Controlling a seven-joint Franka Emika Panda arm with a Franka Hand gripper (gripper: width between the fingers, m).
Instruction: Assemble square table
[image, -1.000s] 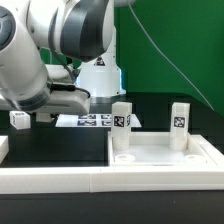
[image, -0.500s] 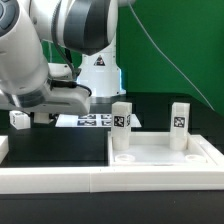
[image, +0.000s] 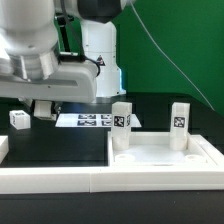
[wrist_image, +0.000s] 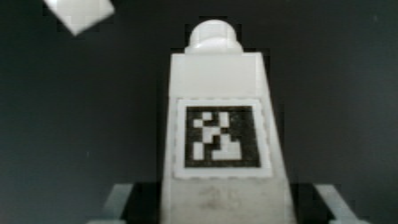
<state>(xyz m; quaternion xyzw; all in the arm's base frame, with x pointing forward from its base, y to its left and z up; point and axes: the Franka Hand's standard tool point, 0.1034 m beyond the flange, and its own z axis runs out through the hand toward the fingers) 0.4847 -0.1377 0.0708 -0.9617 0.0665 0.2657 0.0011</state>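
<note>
The white square table top (image: 200, 152) lies at the exterior view's right, with two tagged legs (image: 122, 126) (image: 180, 120) standing upright at its far corners. In the wrist view my gripper (wrist_image: 226, 203) is shut on another white leg (wrist_image: 222, 110); the leg's tag faces the camera and its rounded tip points away from me. The fingers (wrist_image: 139, 200) press on both of its sides. In the exterior view the gripper (image: 45, 107) hangs over the black table left of the top, and the held leg is mostly hidden there. A loose leg (image: 18, 118) lies at the far left.
The marker board (image: 88, 120) lies flat behind the gripper. A long white rail (image: 50, 180) edges the front of the black work surface. A white block corner (wrist_image: 79, 12) shows at the edge of the wrist view. The robot base (image: 98, 60) stands behind.
The arm has swung and turned above the table's left side, its wrist now higher and further toward the exterior view's right. The loose leg and the table top have not moved.
</note>
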